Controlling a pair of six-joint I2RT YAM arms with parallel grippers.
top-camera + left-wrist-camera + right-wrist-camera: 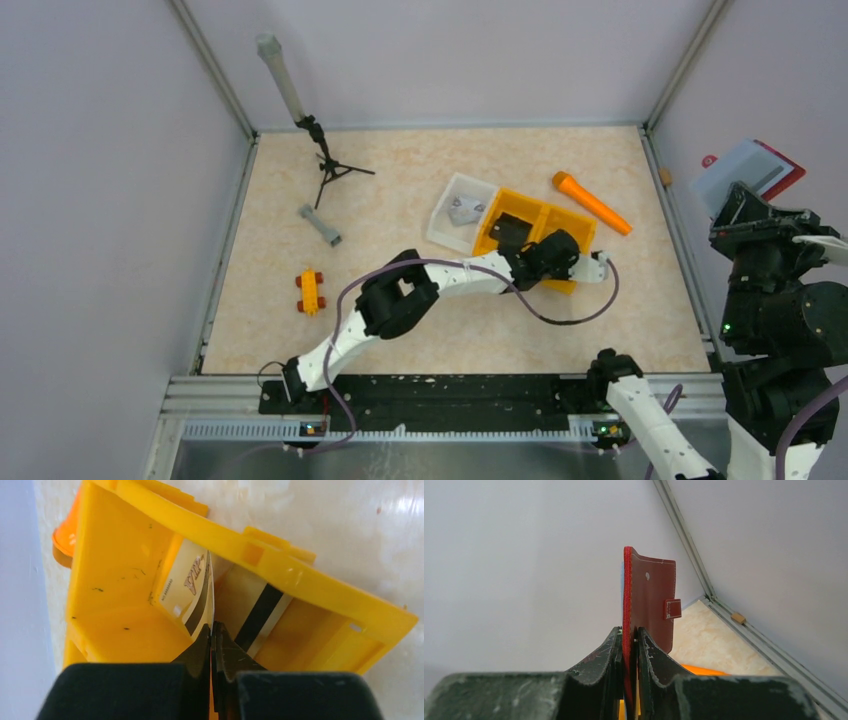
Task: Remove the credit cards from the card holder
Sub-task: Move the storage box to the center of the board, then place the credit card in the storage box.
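Observation:
My left gripper [562, 256] reaches into the right compartment of the orange tray [500, 238]. In the left wrist view the gripper [212, 626] is shut on the edge of a tan-yellow credit card [189, 587], which stands on edge inside the tray [115, 580]. A second card [260, 617] with a black stripe lies against the tray wall beside it. My right gripper [748, 203] is raised at the far right, shut on the dark red card holder [752, 168], whose pale grey inner faces point up. In the right wrist view the gripper [629, 630] pinches the upright holder [651, 600]; its strap tab [672, 608] shows.
A white square tray [478, 187] with a grey piece touches the orange tray's left side. A small black block [512, 228] sits in the orange tray's left compartment. An orange tube [592, 203], a black tripod [330, 165], a grey rod [320, 224] and an orange toy block [310, 291] lie on the table.

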